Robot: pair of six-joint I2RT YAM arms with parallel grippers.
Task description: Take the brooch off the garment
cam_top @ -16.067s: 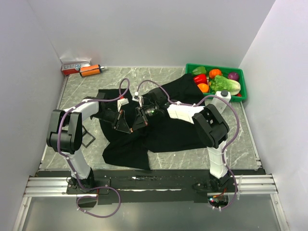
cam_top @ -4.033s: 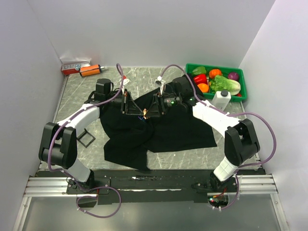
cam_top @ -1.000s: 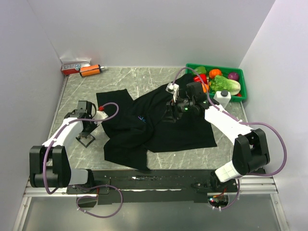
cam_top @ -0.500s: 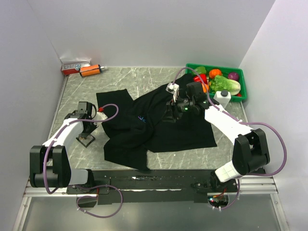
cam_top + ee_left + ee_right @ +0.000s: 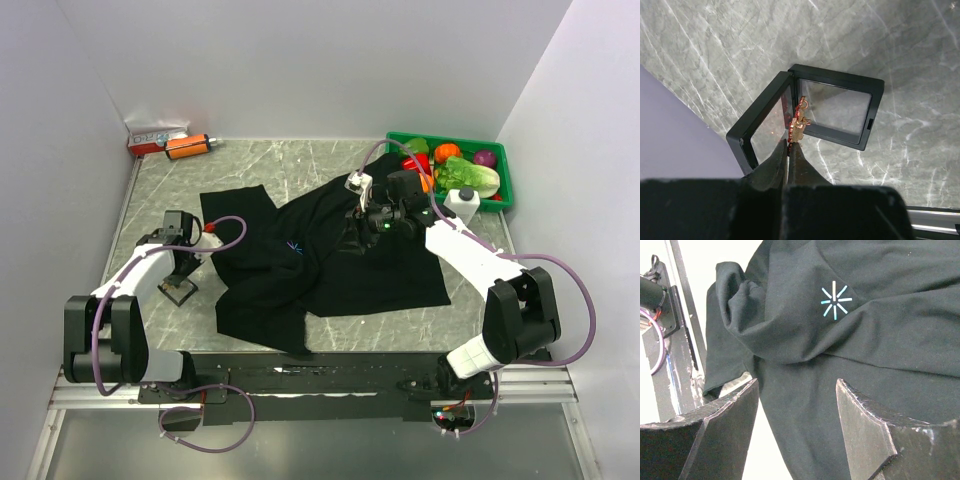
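Observation:
The black garment (image 5: pixel 330 270) lies spread over the middle of the table, its blue starburst mark (image 5: pixel 293 246) facing up. My left gripper (image 5: pixel 791 142) is off its left edge, shut on the brooch (image 5: pixel 799 121), a tiny orange-gold ornament sticking out past the fingertips. The brooch hangs over a small open black box (image 5: pixel 840 80); whether it touches the box I cannot tell. In the top view that box (image 5: pixel 180 291) sits just below the left gripper (image 5: pixel 180 272). My right gripper (image 5: pixel 797 382) is open above the garment (image 5: pixel 805 340), right of the starburst mark (image 5: pixel 835 301), holding nothing.
A green bin (image 5: pixel 505 175) of vegetables stands at the back right, with a white bottle (image 5: pixel 462 205) in front of it. An orange cylinder with a black cap (image 5: pixel 187 147) and a red-and-white carton (image 5: pixel 155 138) lie at the back left. Side walls close in both sides.
Four seconds ago both grippers met over the garment's middle; the left has since carried the brooch out to the box and the right drew back. Over the last second hardly anything moved.

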